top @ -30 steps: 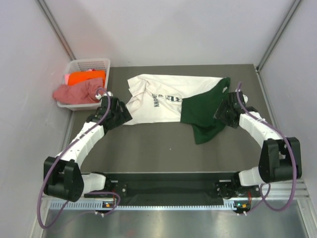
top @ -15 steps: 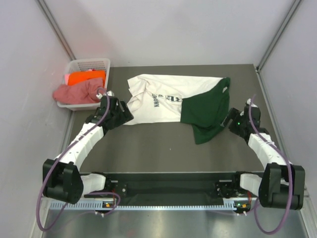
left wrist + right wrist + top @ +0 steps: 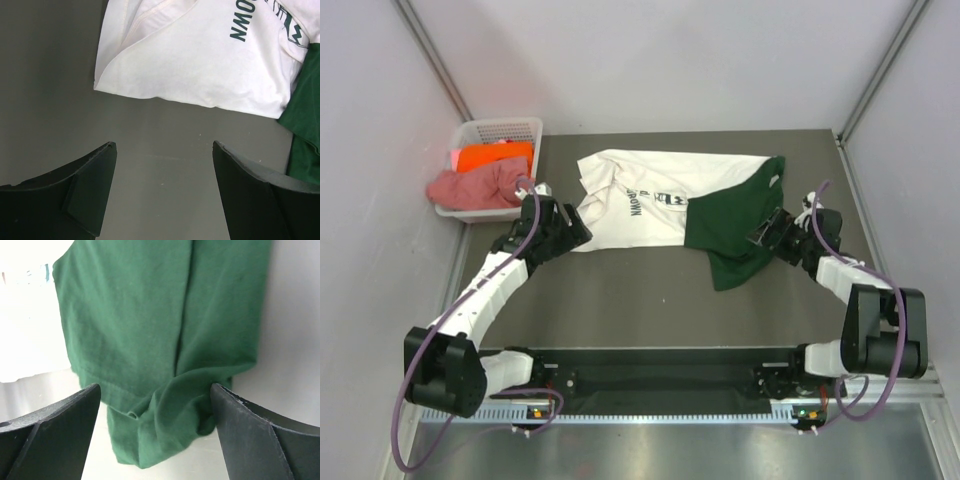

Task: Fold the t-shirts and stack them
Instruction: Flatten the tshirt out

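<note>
The white t-shirt [image 3: 640, 200] with dark green back and black print lies spread on the dark table; its green part [image 3: 735, 225] is folded over at the right. It shows in the left wrist view [image 3: 200, 55] and the right wrist view [image 3: 165, 340]. My left gripper [image 3: 565, 232] is open and empty just left of the shirt's white edge [image 3: 162, 145]. My right gripper [image 3: 770, 240] is open beside the bunched green cloth, its jaws straddling it [image 3: 156, 390]. An orange shirt [image 3: 492, 156] and a dusty pink shirt [image 3: 475, 185] lie in the basket.
A white lattice basket [image 3: 505, 128] stands at the table's far left corner. Grey walls close in on the left, right and back. The dark table [image 3: 620, 290] extends in front of the shirt towards the arm bases.
My right gripper swung out to the right, then came back in to the green cloth's right edge, lower than before. My left gripper barely moved.
</note>
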